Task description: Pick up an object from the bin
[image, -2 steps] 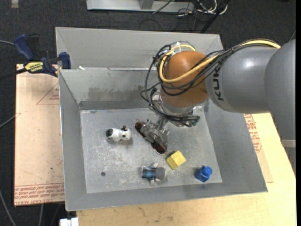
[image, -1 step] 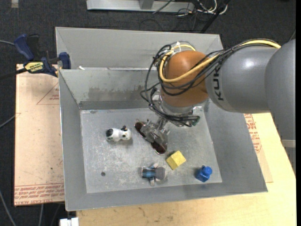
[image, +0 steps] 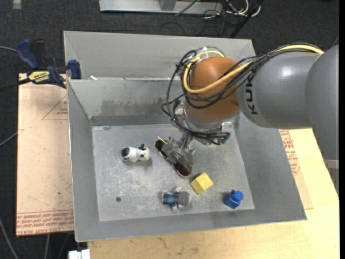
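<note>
My gripper [image: 179,154] hangs low over the middle of the bin, right on top of a dark brown elongated thing [image: 183,169] that lies slanted on the floor. Its fingertips sit against that thing's upper half, so part of it is covered. A yellow block [image: 201,183] lies just below and to the right. A small grey and blue thing [image: 176,198] rests near the front wall. To the left lies a white and black toy figure [image: 135,154].
A blue cap-like piece lies at the front right of the bin [image: 233,199]. The arm with its orange cover and cables comes in from the right and overhangs the back right of the bin. Bare floor stretches along the left and the front left.
</note>
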### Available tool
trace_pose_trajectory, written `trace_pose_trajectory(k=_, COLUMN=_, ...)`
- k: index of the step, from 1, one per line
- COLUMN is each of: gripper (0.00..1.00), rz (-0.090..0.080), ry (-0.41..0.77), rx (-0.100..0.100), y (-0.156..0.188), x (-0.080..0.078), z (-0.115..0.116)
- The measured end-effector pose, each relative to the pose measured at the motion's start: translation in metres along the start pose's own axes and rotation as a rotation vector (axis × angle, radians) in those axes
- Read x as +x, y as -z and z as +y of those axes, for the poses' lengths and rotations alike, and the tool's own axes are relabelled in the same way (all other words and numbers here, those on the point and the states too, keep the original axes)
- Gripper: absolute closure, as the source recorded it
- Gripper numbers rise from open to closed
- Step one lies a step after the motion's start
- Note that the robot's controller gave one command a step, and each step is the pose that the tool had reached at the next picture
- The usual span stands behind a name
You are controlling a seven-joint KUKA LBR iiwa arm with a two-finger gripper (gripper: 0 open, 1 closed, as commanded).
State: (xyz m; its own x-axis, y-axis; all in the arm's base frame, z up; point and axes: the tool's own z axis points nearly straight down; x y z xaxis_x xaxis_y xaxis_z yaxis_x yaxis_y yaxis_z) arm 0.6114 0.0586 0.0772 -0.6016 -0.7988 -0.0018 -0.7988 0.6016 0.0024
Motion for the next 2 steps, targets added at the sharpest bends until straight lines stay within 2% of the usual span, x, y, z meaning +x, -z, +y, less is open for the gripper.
trace_pose_trajectory(k=2, gripper=1.0, rz=0.001, ry=0.0, rx=0.0, y=0.034, x=0.0, z=0.0)
